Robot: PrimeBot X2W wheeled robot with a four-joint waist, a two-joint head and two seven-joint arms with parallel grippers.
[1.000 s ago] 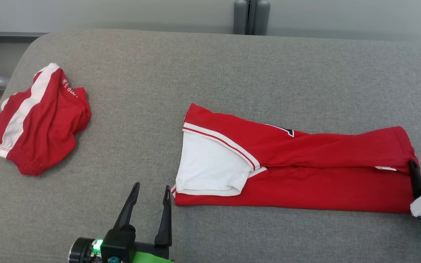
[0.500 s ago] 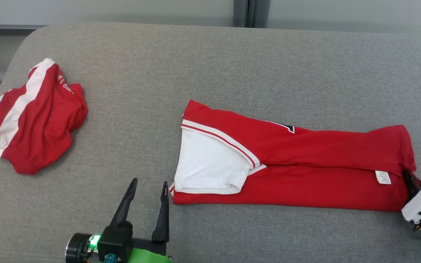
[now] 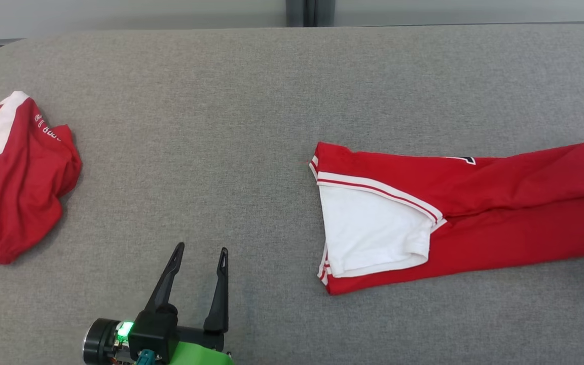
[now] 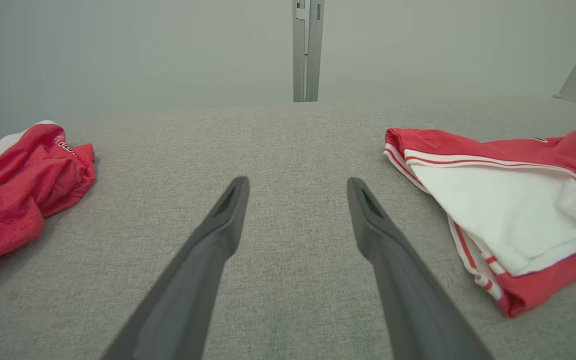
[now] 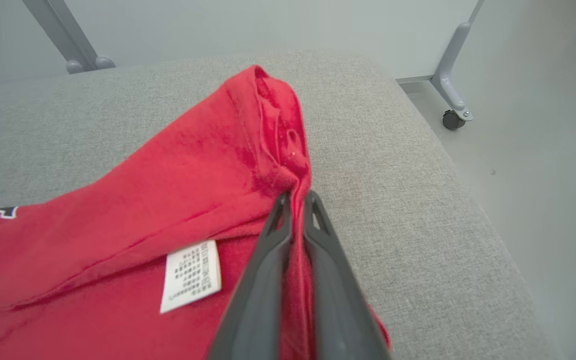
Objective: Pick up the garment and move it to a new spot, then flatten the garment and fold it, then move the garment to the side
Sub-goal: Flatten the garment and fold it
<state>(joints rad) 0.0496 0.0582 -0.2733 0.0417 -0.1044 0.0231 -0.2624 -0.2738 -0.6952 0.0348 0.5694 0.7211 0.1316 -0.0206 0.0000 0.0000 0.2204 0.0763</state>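
Note:
The garment (image 3: 500, 213) is a red shirt with a white sleeve, folded into a long strip across the grey cushion (image 3: 221, 101). Its far end runs off the right edge of the head view. In the right wrist view my right gripper (image 5: 297, 197) is shut on the garment (image 5: 178, 200), pinching the bunched hem beside a white label (image 5: 191, 275). My left gripper (image 3: 201, 248) stands open over bare cushion, left of the sleeve end and touching nothing. The left wrist view has the left gripper (image 4: 298, 182) open, with the garment (image 4: 498, 210) to its right.
A second red and white garment (image 3: 13, 177) lies crumpled at the cushion's left end. The cushion's right edge (image 5: 468, 210) drops to the floor close to the held hem, near a frame leg with a caster (image 5: 450, 120). A grey post (image 3: 309, 12) stands behind.
My right gripper has shut on the garment's right hem and dragged the garment to the right, away from the crumpled one. The head camera has shifted. The left gripper stays open.

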